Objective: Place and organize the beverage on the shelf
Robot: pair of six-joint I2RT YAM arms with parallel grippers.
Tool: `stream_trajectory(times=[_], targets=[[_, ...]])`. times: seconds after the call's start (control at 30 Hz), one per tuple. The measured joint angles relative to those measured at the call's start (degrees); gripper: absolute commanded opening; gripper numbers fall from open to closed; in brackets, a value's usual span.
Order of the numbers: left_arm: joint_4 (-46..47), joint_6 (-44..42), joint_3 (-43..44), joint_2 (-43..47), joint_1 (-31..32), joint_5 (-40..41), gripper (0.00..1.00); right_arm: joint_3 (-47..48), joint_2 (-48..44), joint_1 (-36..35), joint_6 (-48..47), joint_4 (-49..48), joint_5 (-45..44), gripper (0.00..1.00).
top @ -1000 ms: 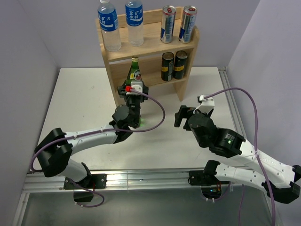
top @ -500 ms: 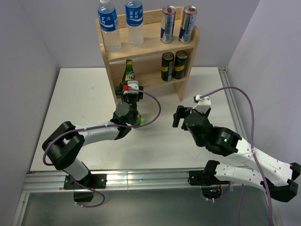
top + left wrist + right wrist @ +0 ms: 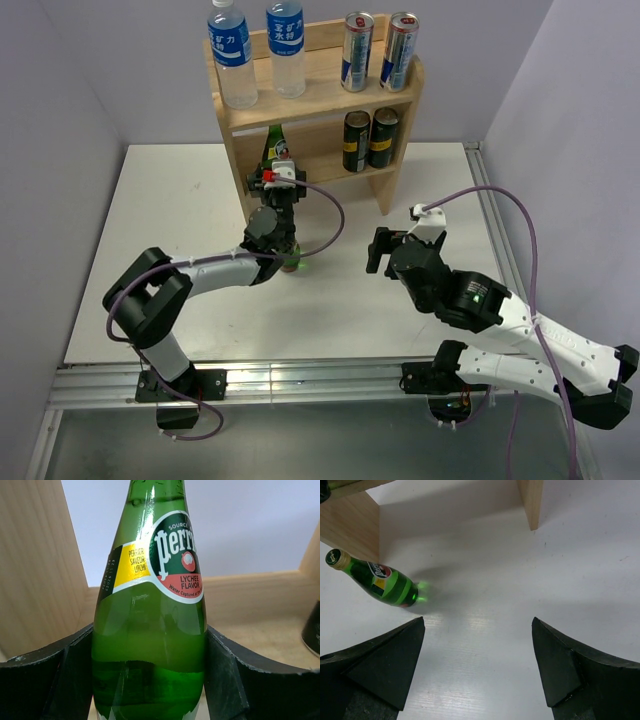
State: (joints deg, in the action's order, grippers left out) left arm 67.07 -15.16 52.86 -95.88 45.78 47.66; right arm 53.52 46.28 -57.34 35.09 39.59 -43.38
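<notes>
My left gripper is shut on a green Perrier bottle and holds it upright at the left end of the shelf's lower tier. In the left wrist view the black fingers press both sides of the bottle, with the wooden side panel on the left. A second green bottle stands on the table in front of the shelf's left panel. In the top view only its base shows under my left arm. My right gripper is open and empty over the table.
Two water bottles and two silver-blue cans stand on the top board. Two dark cans fill the right of the lower tier, one at the edge of the left wrist view. Walls close both sides of the white table.
My left gripper has carried the bottle left and forward, into the left end of the lower tier. The right arm has shifted slightly.
</notes>
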Motion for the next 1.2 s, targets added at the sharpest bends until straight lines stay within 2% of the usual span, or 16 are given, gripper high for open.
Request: stream_trajectory(times=[0.6, 1.2], targets=[[3.93, 2.89, 4.81, -6.29, -7.30, -3.87, 0.00, -1.38, 1.75, 0.00, -0.11, -1.60, 1.05, 0.95], [7.13, 9.07, -3.34, -1.77, -6.54, -7.96, 0.00, -1.46, 4.46, 0.83, -1.75, -4.72, 2.38, 0.95]])
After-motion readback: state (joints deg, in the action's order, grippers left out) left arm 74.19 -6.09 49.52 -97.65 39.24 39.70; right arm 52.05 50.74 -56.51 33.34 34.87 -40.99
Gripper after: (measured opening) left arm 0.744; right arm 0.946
